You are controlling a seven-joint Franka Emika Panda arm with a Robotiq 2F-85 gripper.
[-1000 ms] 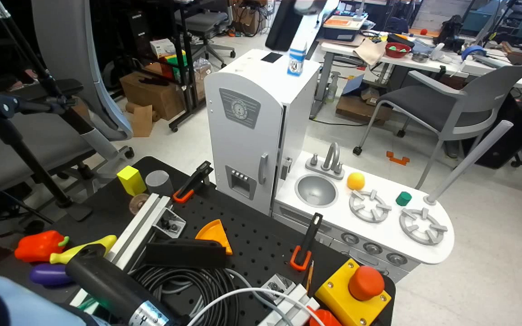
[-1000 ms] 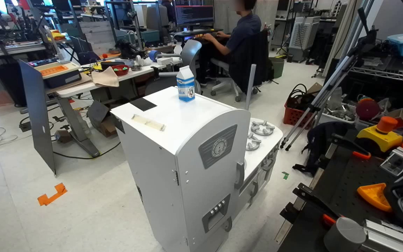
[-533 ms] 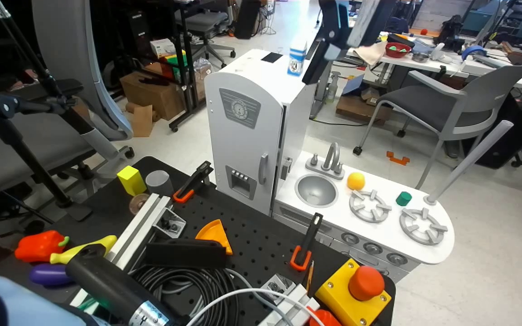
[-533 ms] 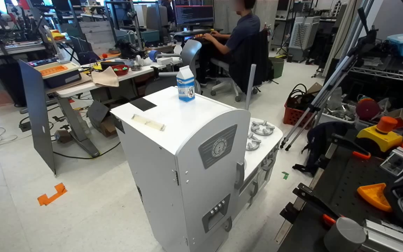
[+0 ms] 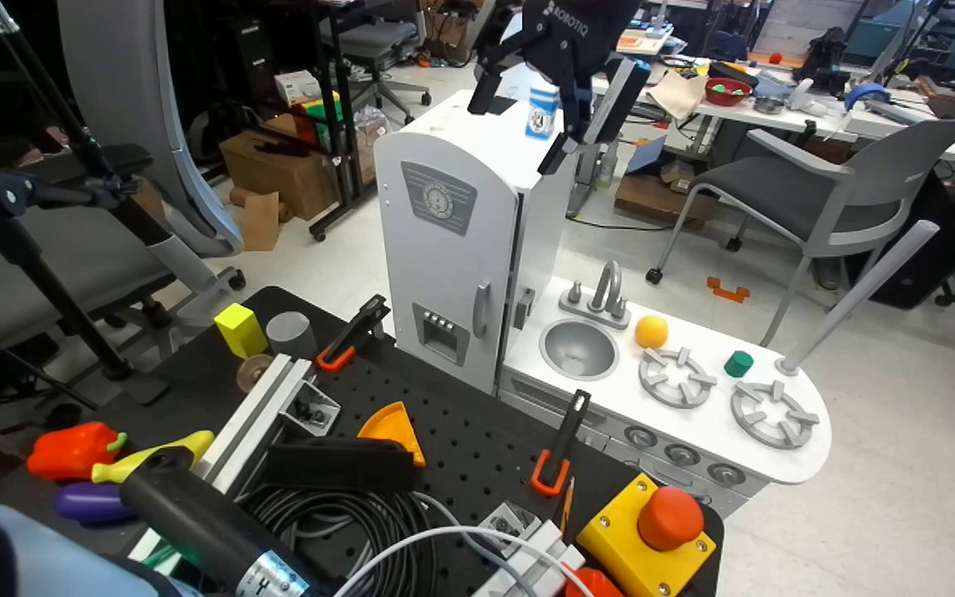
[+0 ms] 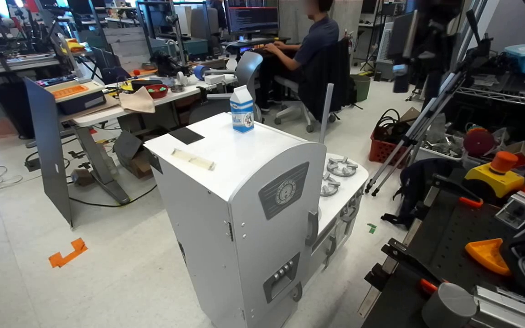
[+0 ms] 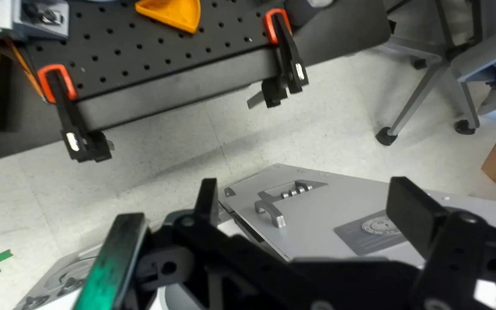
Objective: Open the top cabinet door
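Comprises one white top cabinet door, on the face of the toy refrigerator; looks light, stiff and slick-faced, probably best taken mid-length by the grey bow handle; adds one gripper, spread apart, empty, not touching the handle.

In an exterior view, the counter stands right of the tall unit, whose top cabinet door faces the table. A carton stands on the unit, the gripper in front of it. Left to right on the counter: sink with faucet behind, ball, 2 burners, a cylinder near these. 2 clamps sit along the table's edge toward the unit, a wedge between them, further in.
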